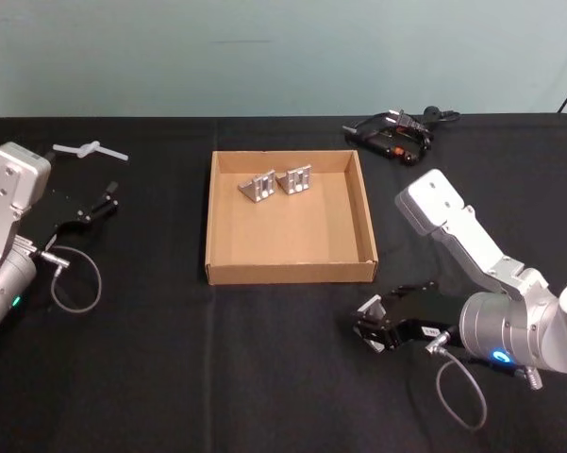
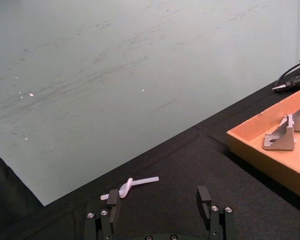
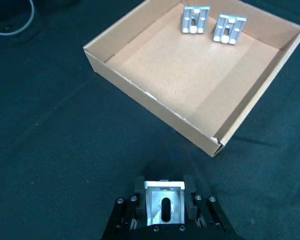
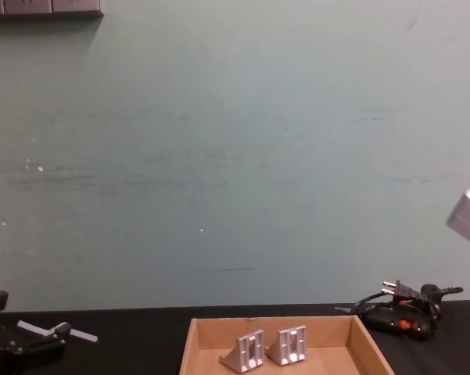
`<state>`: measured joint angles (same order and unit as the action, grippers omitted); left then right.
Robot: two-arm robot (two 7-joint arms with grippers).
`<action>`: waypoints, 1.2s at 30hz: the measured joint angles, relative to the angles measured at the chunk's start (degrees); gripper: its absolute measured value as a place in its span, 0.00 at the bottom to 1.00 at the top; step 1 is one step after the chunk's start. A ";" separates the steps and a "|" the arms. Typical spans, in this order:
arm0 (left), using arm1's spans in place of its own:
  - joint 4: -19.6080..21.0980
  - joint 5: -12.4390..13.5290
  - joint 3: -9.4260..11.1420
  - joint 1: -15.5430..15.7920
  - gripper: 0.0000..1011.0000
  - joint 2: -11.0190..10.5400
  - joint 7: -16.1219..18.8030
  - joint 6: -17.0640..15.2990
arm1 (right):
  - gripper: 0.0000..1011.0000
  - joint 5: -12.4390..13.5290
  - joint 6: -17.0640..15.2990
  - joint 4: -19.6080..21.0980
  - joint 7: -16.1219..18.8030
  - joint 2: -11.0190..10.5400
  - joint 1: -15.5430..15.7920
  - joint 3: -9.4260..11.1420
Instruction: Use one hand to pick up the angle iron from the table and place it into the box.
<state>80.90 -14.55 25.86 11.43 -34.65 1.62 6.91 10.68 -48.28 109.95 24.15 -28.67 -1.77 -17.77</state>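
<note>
A matte black table [image 1: 170, 377] is seen beneath a plain brown cardboard box [image 1: 288, 272]. Two silver angle irons [image 1: 281, 183] are shown at its twelve o'clock wall. A third silver angle iron [image 3: 163, 206], slotted in black, is gripped between the black toothed fingers of the right gripper [image 3: 163, 202]. The left gripper [image 2: 159, 202] is black too, with fingers parted. A white plastic piece [image 1: 78, 148] and a black corded tool [image 1: 396, 132] with an orange button are noted at the back left and back right, against a pale green wall [image 4: 235, 156].

A black corded tool [image 1: 393, 133] with an orange button lies at the far right, its plug [image 4: 403, 291] and cable trailing beside it. At the far left lies a small white plastic piece [image 1: 79, 149] with crossed arms. Behind everything stands a pale green wall [image 4: 235, 156], faintly scuffed.
</note>
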 joint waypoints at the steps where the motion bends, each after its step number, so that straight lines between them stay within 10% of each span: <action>1: 0.00 0.00 0.00 0.00 0.99 0.00 0.00 0.00 | 0.45 -0.09 0.10 0.30 -0.01 0.05 0.00 0.01; 23: 0.00 0.00 0.00 0.00 0.99 0.00 0.00 0.00 | 0.45 1.62 1.69 -0.64 0.10 3.49 -7.89 1.03; 36: 0.00 0.00 0.00 0.00 0.99 0.00 0.00 0.00 | 0.45 1.72 7.76 -16.79 0.05 8.11 -21.09 -3.22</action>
<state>80.90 -14.55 25.86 11.43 -34.65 1.62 6.90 12.40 -40.53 93.15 24.20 -20.57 -22.85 -20.99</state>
